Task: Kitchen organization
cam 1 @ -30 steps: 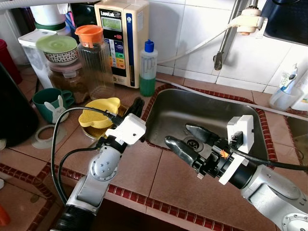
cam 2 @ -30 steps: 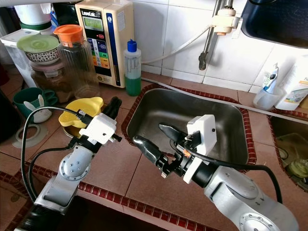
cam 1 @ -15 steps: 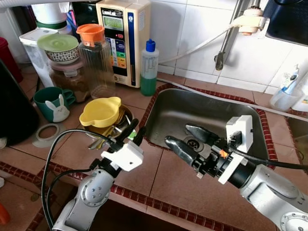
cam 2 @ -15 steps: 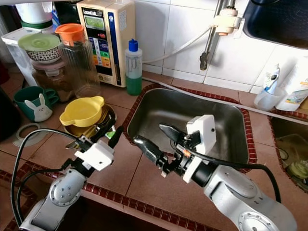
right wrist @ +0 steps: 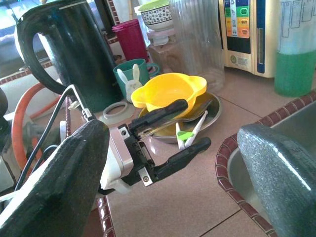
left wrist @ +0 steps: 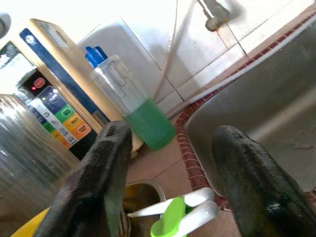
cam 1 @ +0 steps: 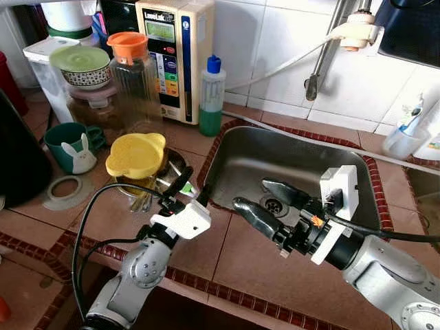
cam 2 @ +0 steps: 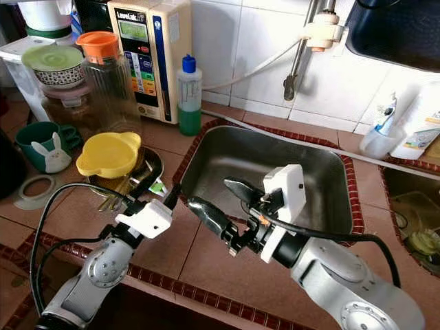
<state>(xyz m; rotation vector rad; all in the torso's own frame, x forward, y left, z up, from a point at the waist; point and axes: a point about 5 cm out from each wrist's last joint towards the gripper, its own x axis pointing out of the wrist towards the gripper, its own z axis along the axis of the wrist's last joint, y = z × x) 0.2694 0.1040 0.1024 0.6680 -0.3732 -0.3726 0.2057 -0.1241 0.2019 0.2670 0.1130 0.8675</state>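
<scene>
Between the open left gripper (left wrist: 170, 168) fingertips lies a green-and-white utensil (left wrist: 178, 212), seemingly untouched.

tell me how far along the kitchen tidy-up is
Early, by the look of it. Nothing is in hand: the left gripper hangs open by the metal dish holding the yellow bowl and green-and-white tool; the right gripper waits open over the sink. All of it is left to sort.
</scene>
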